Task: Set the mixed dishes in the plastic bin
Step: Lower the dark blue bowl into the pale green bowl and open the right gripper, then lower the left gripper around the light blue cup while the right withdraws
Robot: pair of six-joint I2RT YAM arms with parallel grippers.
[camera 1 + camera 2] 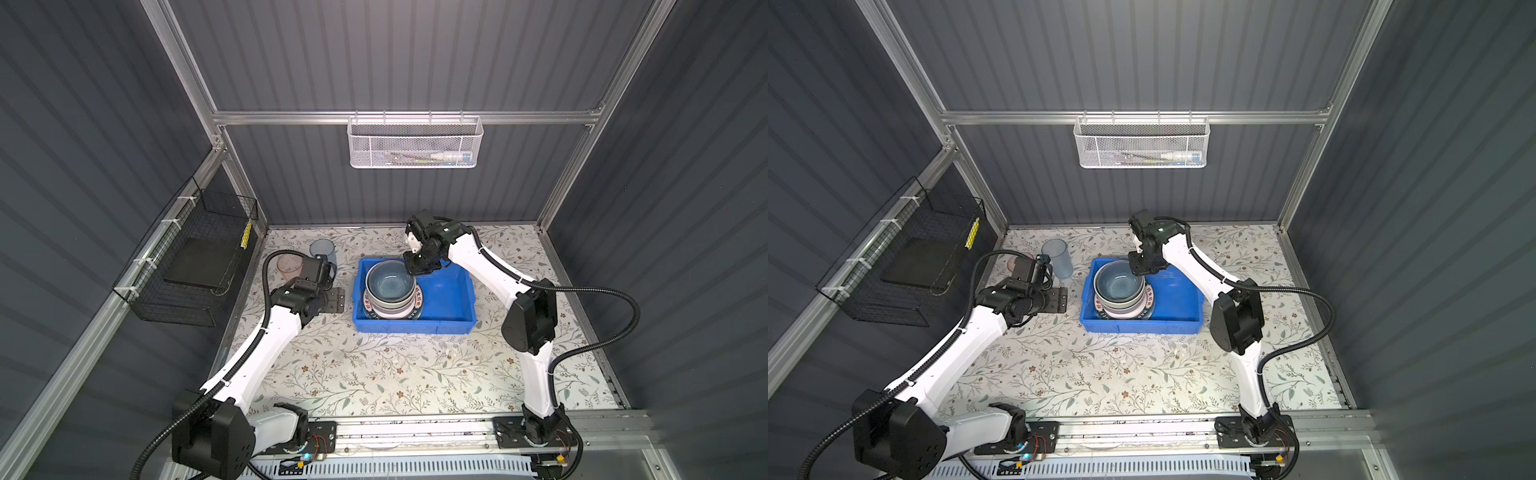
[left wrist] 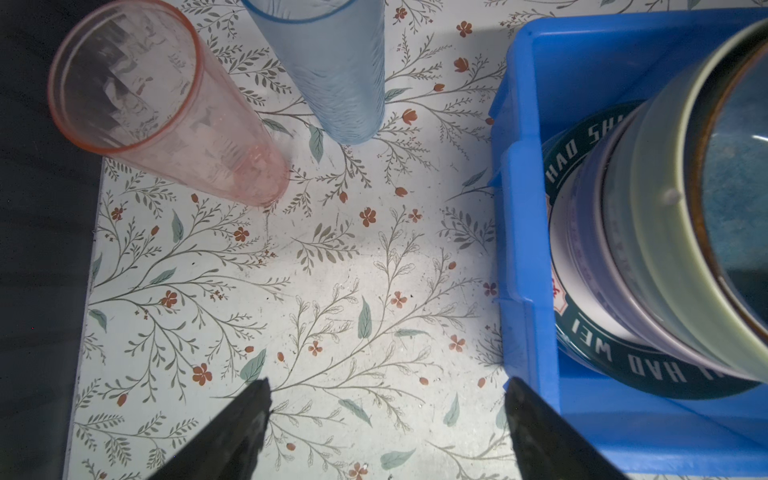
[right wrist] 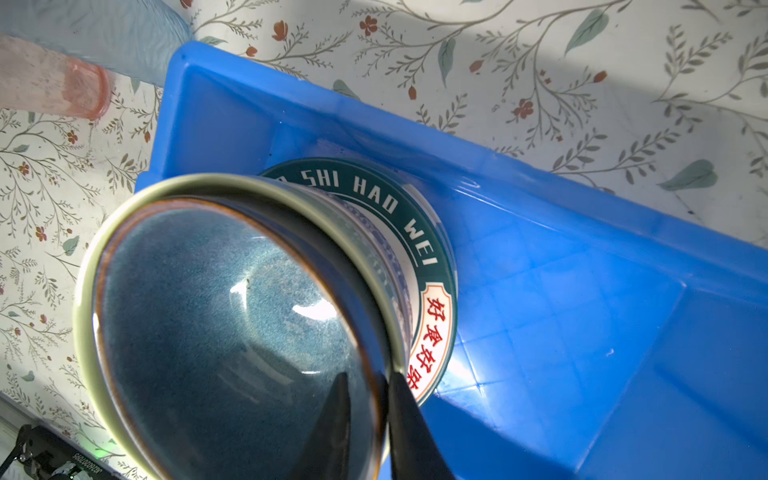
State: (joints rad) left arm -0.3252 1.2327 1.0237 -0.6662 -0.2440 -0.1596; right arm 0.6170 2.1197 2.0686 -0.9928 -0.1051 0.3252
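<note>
Blue bowl [image 3: 216, 316] tops stack in plastic bin [image 3: 582, 311]; right gripper [image 3: 368, 376] straddles its rim, clamping indeterminable. Left gripper [image 2: 387, 382] spread wide, empty. Pink tumbler [image 2: 166, 116], blue tumbler [image 2: 340, 66] upright on desk [image 2: 332, 270]: judged light, slick, tippable; grasp across mid-wall

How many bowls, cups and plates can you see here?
Bowls: 3 - blue bowl, green bowl, pink bowl
Cups: 2 - blue tumbler, pink tumbler
Plates: 1 showing - lettered plate; others may hide beneath
Total: 6
</note>
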